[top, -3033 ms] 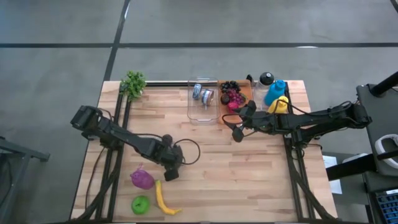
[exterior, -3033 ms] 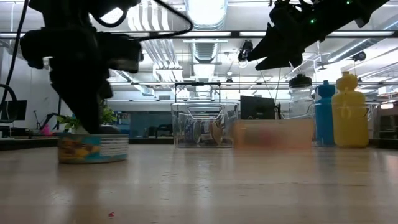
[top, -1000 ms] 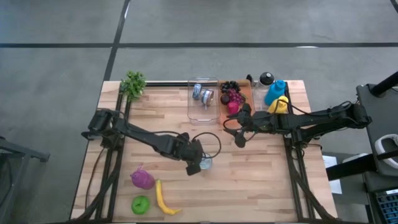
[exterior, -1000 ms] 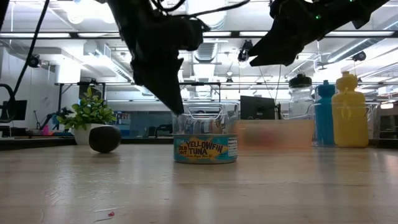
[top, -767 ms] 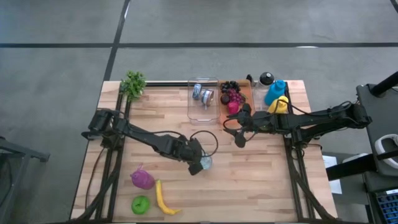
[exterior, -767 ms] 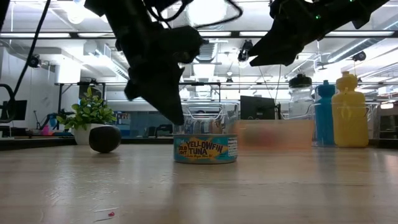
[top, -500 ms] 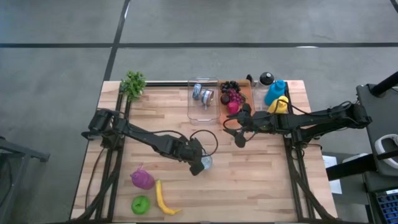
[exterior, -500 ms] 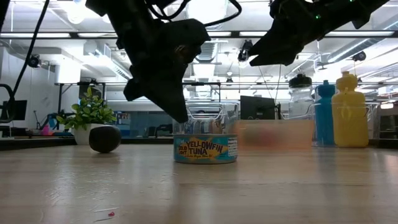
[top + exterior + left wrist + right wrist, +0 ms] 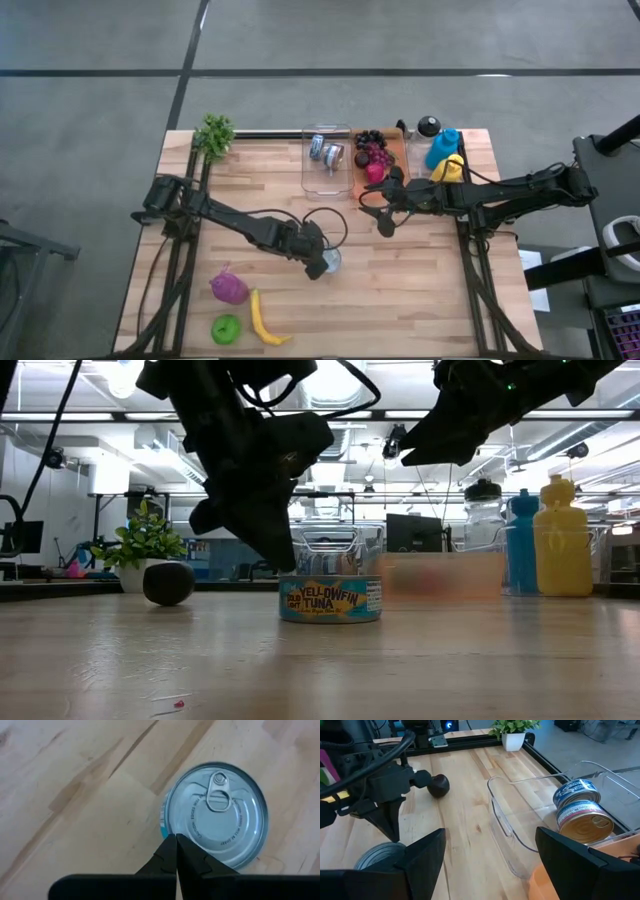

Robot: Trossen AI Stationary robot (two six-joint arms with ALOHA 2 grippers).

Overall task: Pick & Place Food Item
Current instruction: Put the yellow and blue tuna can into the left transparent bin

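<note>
The tuna can is stood upright on bare table near the middle, with open wood on every side and well clear of all edges. The left gripper is held just above the can's rim, jaws pressed together, gripping nothing. The right gripper is held above the table beside the clear bin, jaws spread and empty. Two more cans are seen inside the bin.

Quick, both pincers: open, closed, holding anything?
Left pincer: closed, empty, tips just above the tuna can.
Right pincer: open, empty, near the clear bin.
</note>
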